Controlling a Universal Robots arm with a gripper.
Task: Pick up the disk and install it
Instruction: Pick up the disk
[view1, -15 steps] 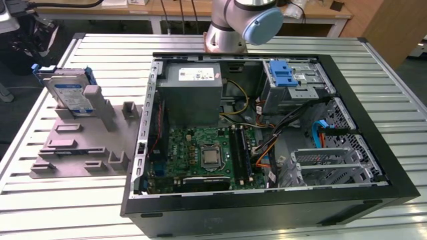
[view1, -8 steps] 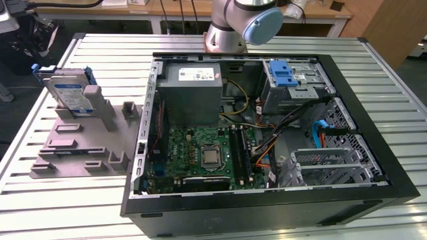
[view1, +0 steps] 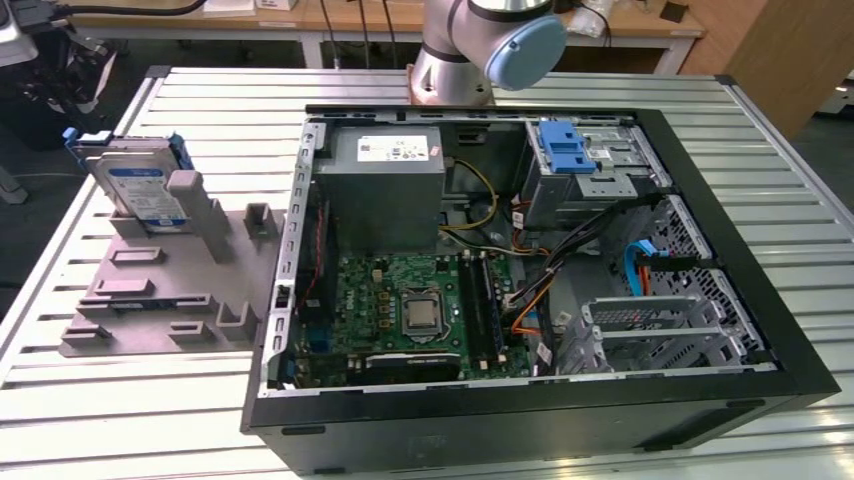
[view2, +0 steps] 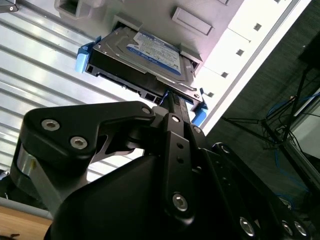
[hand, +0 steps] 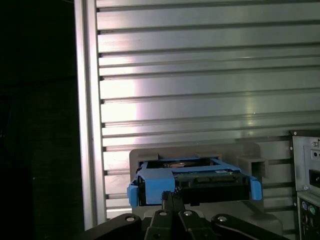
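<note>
You have one disk (view1: 140, 188) standing upright in the one grey holder (view1: 147, 310) on the surface (view1: 747, 130); your single claw (hand: 172, 196) sits clenched shut, close to that holder.

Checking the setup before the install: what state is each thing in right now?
disk: upright in the grey holder, not gripped.
grey holder: holds the disk, another slot holds a memory stick.
computer case: lying on its side, panel off, inside exposed.
gripper: shut, near the disk, holding nothing.

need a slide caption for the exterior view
The disk stands upright in a grey holder at the exterior view's left, beside an open computer case on a slatted metal table.
</note>
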